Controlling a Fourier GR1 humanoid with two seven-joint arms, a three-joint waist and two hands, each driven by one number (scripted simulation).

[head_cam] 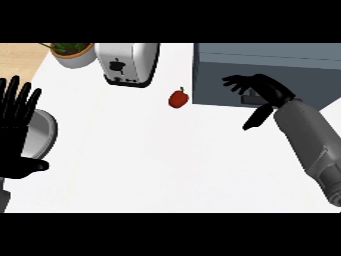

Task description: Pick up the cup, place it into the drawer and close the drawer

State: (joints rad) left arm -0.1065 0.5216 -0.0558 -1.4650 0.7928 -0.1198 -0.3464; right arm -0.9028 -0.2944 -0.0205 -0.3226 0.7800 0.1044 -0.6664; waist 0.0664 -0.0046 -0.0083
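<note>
A grey drawer unit (pixel 216 80) stands at the back right of the white counter (pixel 165 160). Its front looks flush, with a small handle (pixel 247 100) low on it. My right hand (pixel 267 90) is at that front, right by the handle, with fingers spread and the thumb pointing down; it holds nothing. Whether it touches the handle I cannot tell. At the left edge my left hand (pixel 7 132) rests open, fingers up. No cup shows in this view.
A silver toaster (pixel 129 62) stands at the back centre and a potted plant (pixel 73 54) at the back left. A small red pepper (pixel 178 98) lies just left of the drawer unit. A grey round plate (pixel 46 131) sits partly behind my left hand.
</note>
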